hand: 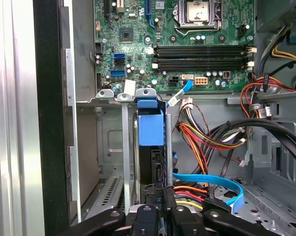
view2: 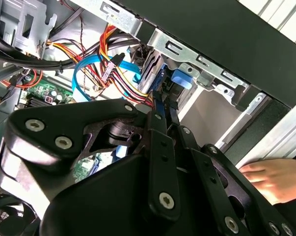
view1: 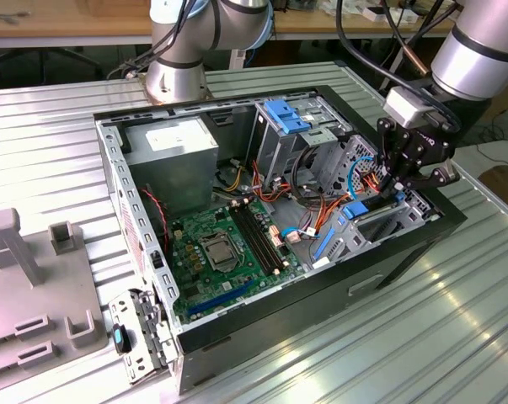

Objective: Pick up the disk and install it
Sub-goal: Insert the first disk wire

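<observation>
The disk (hand: 150, 129), a dark body in a bright blue carrier, stands on edge in a slot of the metal drive cage (hand: 111, 147) at the case's corner. In both wrist views my gripper (hand: 163, 191) reaches it from behind, its black fingers (view2: 158, 123) drawn close together on the disk's thin rear edge (view2: 156, 78). In the exterior view the gripper (view1: 394, 187) hangs over the cage at the case's side on the exterior view's right.
The open computer case (view1: 405, 252) lies on a ribbed metal table. Inside are the motherboard (view1: 228, 244), power supply (view1: 173, 147), a light-blue latch plate (view1: 287, 114) and cable bundles (hand: 211, 137). A person's hand (view2: 270, 178) rests beside the case. A grey fixture (view1: 34, 286) stands on the exterior view's left.
</observation>
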Available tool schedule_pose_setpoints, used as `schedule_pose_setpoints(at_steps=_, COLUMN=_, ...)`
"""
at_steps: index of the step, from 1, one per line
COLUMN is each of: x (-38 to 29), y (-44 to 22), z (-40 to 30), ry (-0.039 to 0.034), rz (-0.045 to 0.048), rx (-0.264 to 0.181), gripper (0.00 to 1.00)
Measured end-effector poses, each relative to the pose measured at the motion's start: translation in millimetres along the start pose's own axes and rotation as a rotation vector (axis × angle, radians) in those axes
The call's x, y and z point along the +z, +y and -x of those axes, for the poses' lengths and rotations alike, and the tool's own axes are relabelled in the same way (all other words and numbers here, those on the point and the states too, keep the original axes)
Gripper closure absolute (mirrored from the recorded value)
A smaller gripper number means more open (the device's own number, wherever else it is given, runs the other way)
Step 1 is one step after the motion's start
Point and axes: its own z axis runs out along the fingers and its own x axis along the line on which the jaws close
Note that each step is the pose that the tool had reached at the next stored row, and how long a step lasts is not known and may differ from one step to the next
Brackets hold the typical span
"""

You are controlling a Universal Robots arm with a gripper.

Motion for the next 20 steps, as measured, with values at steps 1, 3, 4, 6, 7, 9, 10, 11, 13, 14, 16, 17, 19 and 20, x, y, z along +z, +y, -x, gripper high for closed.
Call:
schedule_pose_setpoints(at_steps=1, x=-0.8, y=0.0, z=0.0, ry=-0.0006, rz=0.0000, rx=0.000, gripper=0.84)
schedule_pose_setpoints(at_steps=3, x=-4.5, y=-0.3, z=0.0, ry=0.0000, rz=0.0000, rx=0.000, gripper=0.84)
schedule_pose_setpoints(at_steps=4, x=-5.9, y=-0.3, z=0.0, ry=0.0002, rz=0.0000, rx=0.000, gripper=0.84)
schedule_pose_setpoints(at_steps=6, x=-9.1, y=-0.5, z=-0.1, ry=0.0001, rz=0.0000, rx=0.000, gripper=0.84)
schedule_pose_setpoints(at_steps=7, x=-9.1, y=-0.5, z=0.0, ry=0.0001, rz=0.0000, rx=0.000, gripper=0.84)
schedule_pose_setpoints(at_steps=9, x=-9.3, y=-0.5, z=0.0, ry=0.0003, rz=0.0000, rx=0.000, gripper=0.84)
schedule_pose_setpoints(at_steps=10, x=-9.3, y=-0.5, z=0.0, ry=0.0002, rz=0.0000, rx=0.000, gripper=0.84)
schedule_pose_setpoints(at_steps=11, x=-9.5, y=-0.5, z=-0.1, ry=-0.0033, rz=0.0001, rx=0.000, gripper=0.84)
schedule_pose_setpoints(at_steps=13, x=-9.2, y=-0.4, z=-0.4, ry=-0.0172, rz=0.0003, rx=0.001, gripper=0.84)
schedule_pose_setpoints(at_steps=14, x=-9.1, y=-0.4, z=-0.7, ry=-0.0186, rz=0.0004, rx=0.001, gripper=0.84)
schedule_pose_setpoints(at_steps=16, x=-8.7, y=-0.5, z=-1.2, ry=-0.0186, rz=0.0004, rx=0.007, gripper=0.84)
schedule_pose_setpoints(at_steps=17, x=-8.5, y=-0.8, z=-1.2, ry=-0.0179, rz=0.0003, rx=0.015, gripper=0.84)
schedule_pose_setpoints(at_steps=19, x=-8.0, y=-1.2, z=-1.2, ry=-0.0177, rz=0.0002, rx=0.021, gripper=0.84)
schedule_pose_setpoints(at_steps=20, x=-7.9, y=-1.2, z=-1.2, ry=-0.0178, rz=0.0002, rx=0.021, gripper=0.84)
